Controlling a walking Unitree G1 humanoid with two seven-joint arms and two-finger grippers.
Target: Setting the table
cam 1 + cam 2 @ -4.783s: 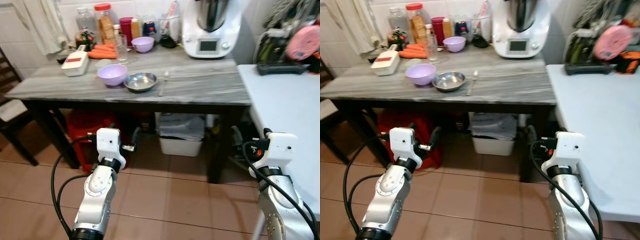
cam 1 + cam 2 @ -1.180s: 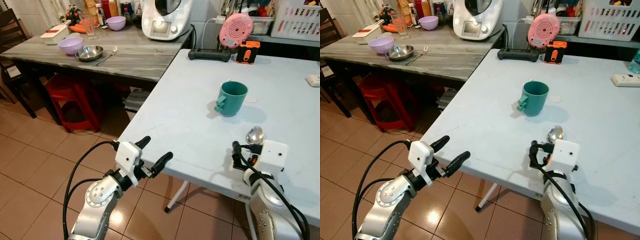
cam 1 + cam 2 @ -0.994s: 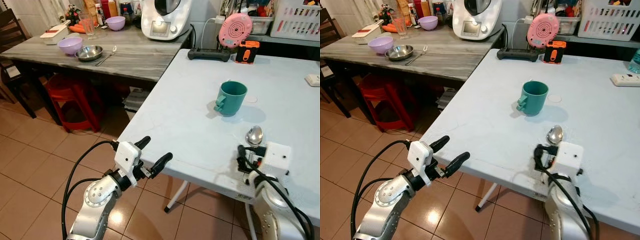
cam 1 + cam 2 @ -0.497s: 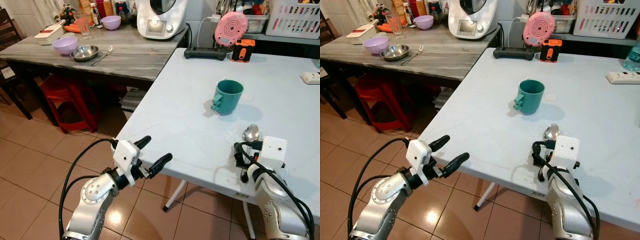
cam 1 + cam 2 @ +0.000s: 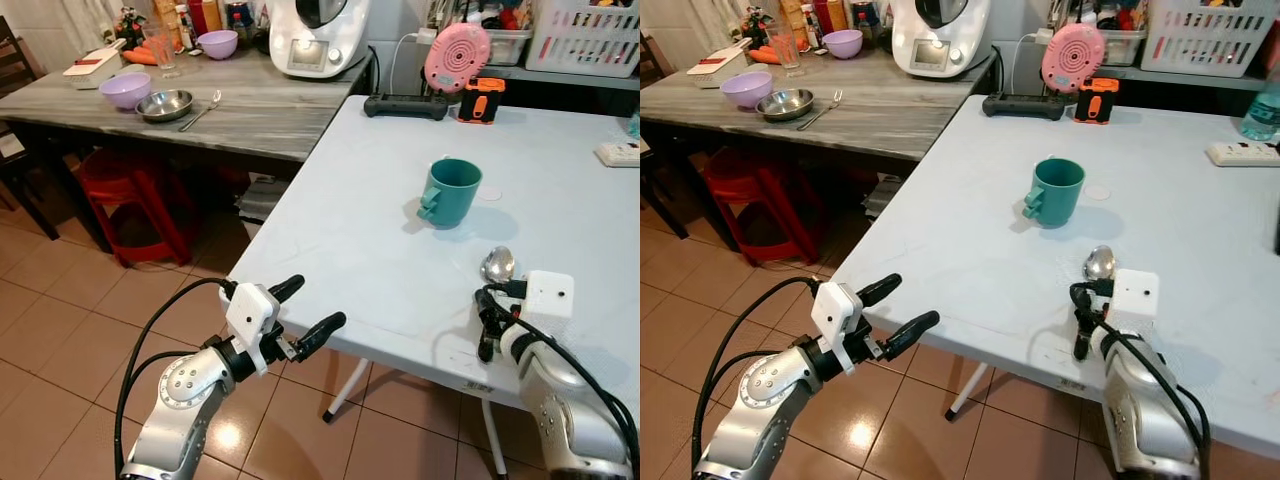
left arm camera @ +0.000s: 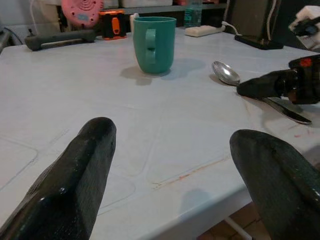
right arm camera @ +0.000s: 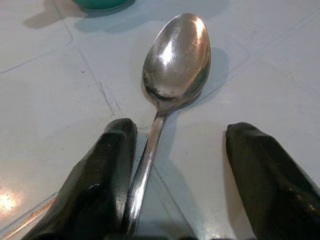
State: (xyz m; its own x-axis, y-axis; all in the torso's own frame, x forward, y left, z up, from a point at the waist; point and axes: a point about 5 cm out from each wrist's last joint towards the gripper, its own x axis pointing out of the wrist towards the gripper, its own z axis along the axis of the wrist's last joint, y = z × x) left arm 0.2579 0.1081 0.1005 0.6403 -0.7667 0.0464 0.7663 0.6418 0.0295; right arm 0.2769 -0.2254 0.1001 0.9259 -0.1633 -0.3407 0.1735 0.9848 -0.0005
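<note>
You are looking down at a white table [image 5: 350, 240] whose near corner juts over a floor of reddish-brown tiles [image 5: 60, 330], glossy enough to throw back a spot of light. To your left, a long grey wood-grain table [image 5: 250, 115] on dark legs butts against it at a right angle, with a red stool [image 5: 135, 195] tucked underneath and a dark chair [image 5: 12, 60] at its far end. Behind it you have a white tiled wall [image 5: 60, 25]. At the far right, a white slatted basket [image 5: 590, 40] sits on a dark shelf [image 5: 590, 85]. The light is even and bright.
</note>
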